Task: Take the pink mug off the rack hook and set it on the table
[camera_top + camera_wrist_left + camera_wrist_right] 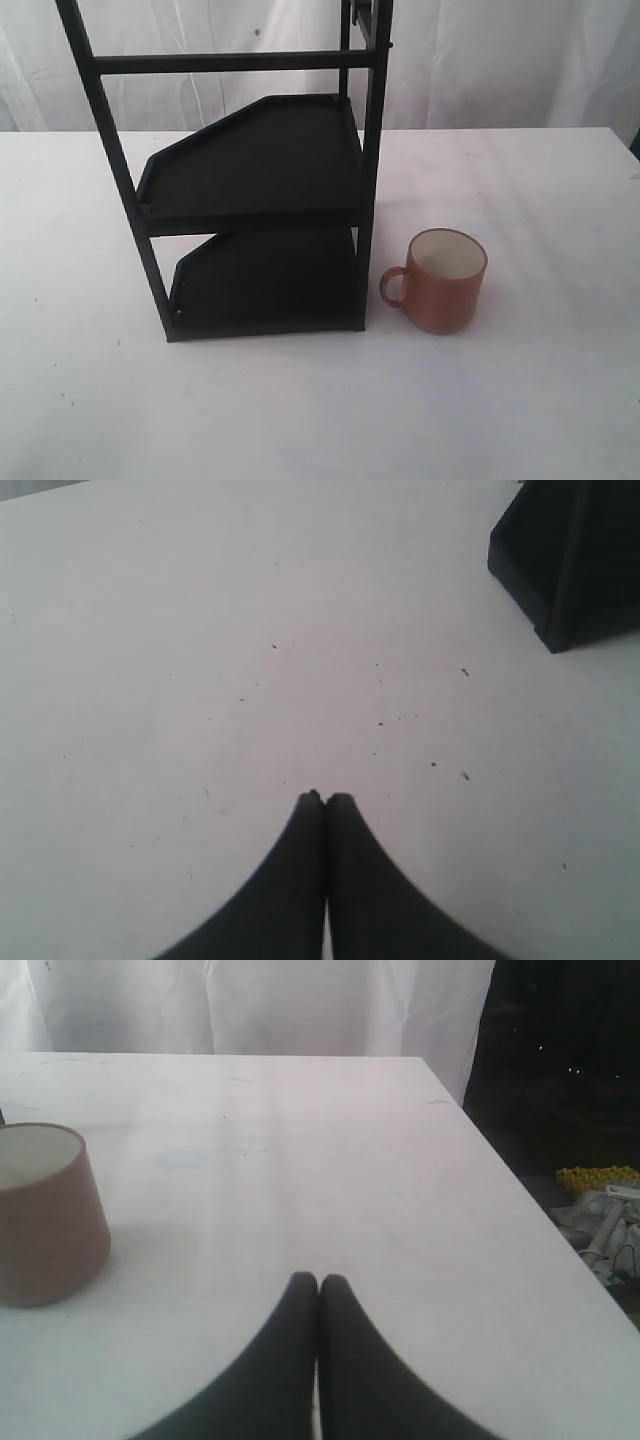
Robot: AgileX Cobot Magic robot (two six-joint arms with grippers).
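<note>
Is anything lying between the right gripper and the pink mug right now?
Nothing visible: only bare table separates the shut right gripper from the pink mug, which stands upright beside the rack.

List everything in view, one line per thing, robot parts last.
table: one, white, under everything.
rack: one, black, two angled shelves, standing on the table.
mug: one, salmon pink, cream inside, upright on the table beside the rack's right post.
curtain: one, white, behind the table.
clutter: yellow and white bits, past the table's edge, too blurred to name.
left gripper: one, black, shut, above bare table.
right gripper: one, black, shut, near the mug.
</note>
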